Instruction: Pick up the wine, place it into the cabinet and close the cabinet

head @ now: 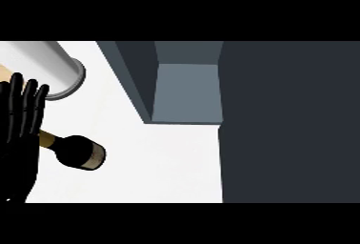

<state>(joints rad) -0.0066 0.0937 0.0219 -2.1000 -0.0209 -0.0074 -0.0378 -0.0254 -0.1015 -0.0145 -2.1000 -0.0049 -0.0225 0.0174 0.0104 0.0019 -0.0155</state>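
The wine bottle [79, 150] stands upright on the white counter [162, 167] at the lower left, with a dark body and a tan band at its neck. Its neck end runs in behind my left hand [20, 128]. That hand stands at the left edge, open with its fingers straight and pointing up, covering the bottle's top. The cabinet [186, 90] is open at the upper middle, showing a grey-blue inside. Its wide dark door panel [288, 119] fills the right side. My right hand shows nowhere.
A light grey cylinder [53, 66] lies at the top left, just above the fingers of my left hand. White counter stretches between the bottle and the cabinet's lower edge.
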